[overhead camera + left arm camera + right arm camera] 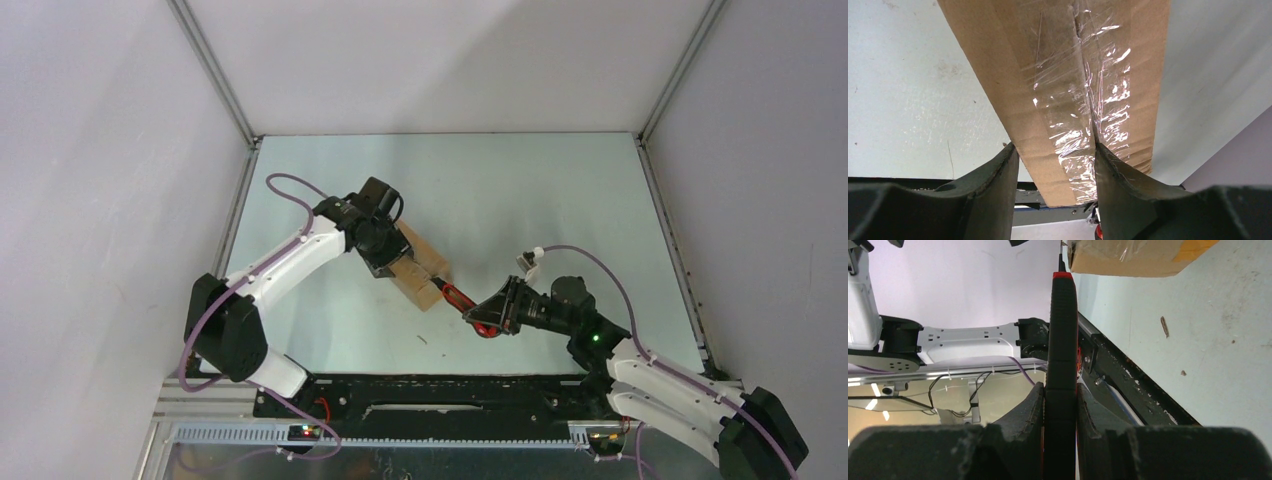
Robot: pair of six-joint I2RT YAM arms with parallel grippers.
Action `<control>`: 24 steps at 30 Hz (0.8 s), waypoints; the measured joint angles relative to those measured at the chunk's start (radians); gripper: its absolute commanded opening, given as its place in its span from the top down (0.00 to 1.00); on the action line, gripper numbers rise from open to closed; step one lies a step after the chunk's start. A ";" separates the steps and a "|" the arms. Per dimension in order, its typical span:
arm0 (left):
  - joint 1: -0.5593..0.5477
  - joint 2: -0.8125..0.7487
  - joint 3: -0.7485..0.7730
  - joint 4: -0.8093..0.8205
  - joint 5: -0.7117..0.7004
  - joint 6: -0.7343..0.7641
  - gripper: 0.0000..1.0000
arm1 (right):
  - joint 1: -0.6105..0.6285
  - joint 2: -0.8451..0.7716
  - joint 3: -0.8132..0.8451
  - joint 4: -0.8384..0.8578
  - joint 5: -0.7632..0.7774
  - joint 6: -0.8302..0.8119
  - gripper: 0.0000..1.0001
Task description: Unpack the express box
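Observation:
The express box (425,275) is a brown carton with clear tape along its top seam, lying mid-table. My left gripper (390,262) is on its far-left end. In the left wrist view the box (1058,75) fills the top. The left gripper (1055,150) holds it, with one fingertip at its side edge and the other on the taped seam. My right gripper (492,310) is shut on a red-handled knife (458,298) that points at the box's near-right end. In the right wrist view the gripper (1061,395) clamps the knife handle (1062,330), and the blade tip meets the box corner (1128,257).
The black base rail (430,385) runs along the table's near edge and also shows in the right wrist view (1128,375). White enclosure walls stand close on the left, right and back. The right arm's purple cable (590,258) loops above the table.

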 measured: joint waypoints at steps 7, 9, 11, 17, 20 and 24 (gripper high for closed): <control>0.000 -0.001 -0.002 0.000 0.007 0.000 1.00 | -0.001 0.017 0.010 -0.029 0.024 -0.022 1.00; 0.000 -0.002 -0.002 0.001 0.008 0.000 1.00 | -0.002 0.017 0.011 -0.030 0.030 -0.024 1.00; 0.000 -0.002 -0.004 0.002 0.008 0.000 1.00 | -0.002 0.018 0.011 -0.030 0.034 -0.025 1.00; 0.000 -0.007 -0.018 0.009 0.009 0.000 1.00 | -0.002 0.018 0.011 -0.040 0.045 -0.030 1.00; 0.000 -0.008 -0.019 0.009 0.009 0.000 1.00 | -0.002 0.008 0.011 -0.043 0.052 -0.032 1.00; 0.000 -0.008 -0.021 0.009 0.011 0.000 1.00 | -0.002 -0.023 0.019 -0.063 0.068 -0.037 1.00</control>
